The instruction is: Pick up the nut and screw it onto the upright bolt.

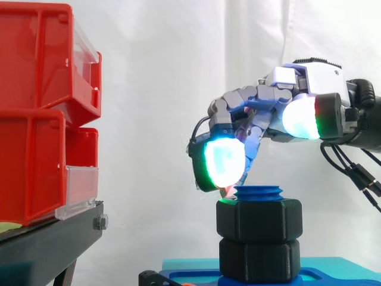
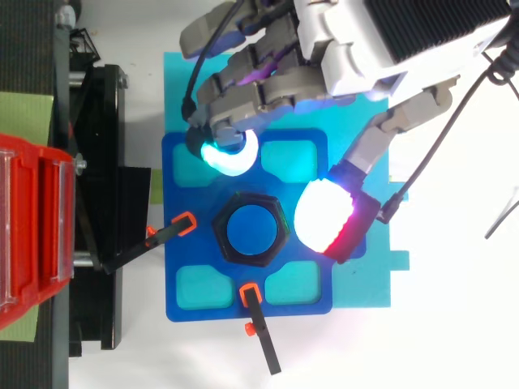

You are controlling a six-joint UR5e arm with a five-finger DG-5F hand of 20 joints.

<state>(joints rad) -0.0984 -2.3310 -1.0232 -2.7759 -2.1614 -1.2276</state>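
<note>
A blue upright bolt (image 1: 258,192) rises from a blue fixture plate (image 2: 312,284). The black hex nut (image 1: 259,220) sits round its thread just under the bolt's top, and from above it rings the bolt's blue end (image 2: 250,228). A second black hex piece (image 1: 259,258) lies beneath it. My hand (image 1: 309,83) hovers over the bolt from the right, fingers loosely bent and spread. One glowing fingertip (image 1: 223,162) hangs at the nut's upper left edge, and the thumb pad (image 2: 324,214) stands off to the nut's other side. Nothing is held.
Red bins (image 1: 41,107) stand stacked on a black stand (image 1: 47,244) at the left. The fixture plate lies on a cyan mat (image 2: 357,267). Two orange-tipped black clamps (image 2: 258,324) (image 2: 166,235) hold the plate's edges.
</note>
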